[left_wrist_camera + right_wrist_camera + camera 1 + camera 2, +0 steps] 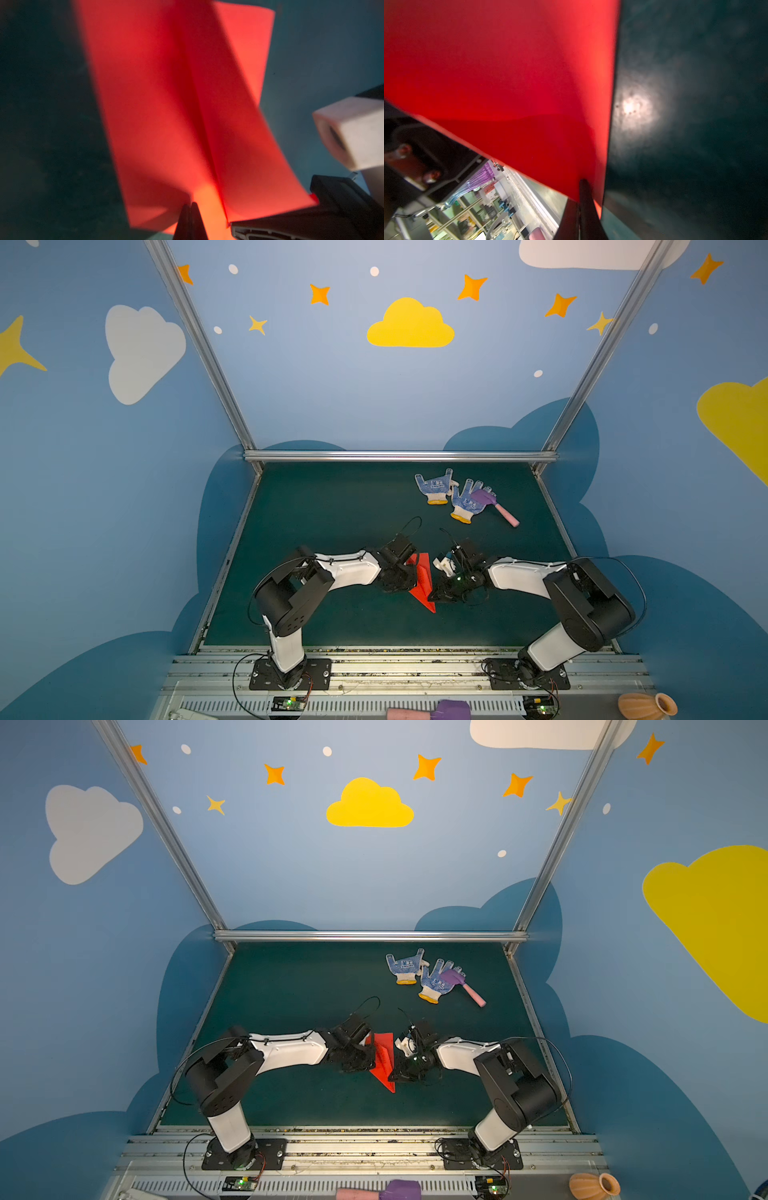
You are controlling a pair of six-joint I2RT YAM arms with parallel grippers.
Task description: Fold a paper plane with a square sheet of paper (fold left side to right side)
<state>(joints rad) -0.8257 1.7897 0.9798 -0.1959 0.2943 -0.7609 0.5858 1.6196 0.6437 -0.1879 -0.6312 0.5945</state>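
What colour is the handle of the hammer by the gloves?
Pink handle, clearest in a top view.

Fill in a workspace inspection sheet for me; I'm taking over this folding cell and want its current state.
Surface: dark green mat, flat.
Job's things: paper plane, red, held up between the arms, point toward the bases.
Clutter: two dotted gloves at the back, just right of centre; toy hammer with its head on one glove.
Grippers: left gripper and right gripper, fingers closed on the paper.
Cables: black cable loops at both wrists, off the paper.
Surroundings: blue painted walls, aluminium frame; second hammer and orange vase on the front ledge.
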